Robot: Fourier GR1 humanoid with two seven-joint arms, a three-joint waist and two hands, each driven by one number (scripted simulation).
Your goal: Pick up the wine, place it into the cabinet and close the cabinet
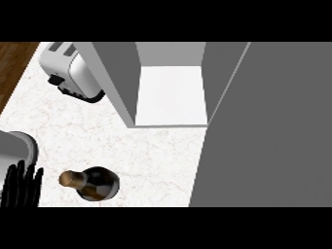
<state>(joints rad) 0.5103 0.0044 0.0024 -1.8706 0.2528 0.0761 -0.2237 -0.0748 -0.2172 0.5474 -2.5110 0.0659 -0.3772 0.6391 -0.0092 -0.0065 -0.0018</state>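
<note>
Dark wine bottle [96,183], cork-topped, upright on counter; cabinet [170,92] open.

No readable text, labels, brand names or numbers appear anywhere — every visible surface is unmarked.

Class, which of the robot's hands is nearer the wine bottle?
Left. The left hand rests just left of the wine bottle, fingers up and straight; the right hand is out of view.

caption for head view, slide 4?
Wine bottle upright on the counter beside the left robot hand; cabinet open.
</note>
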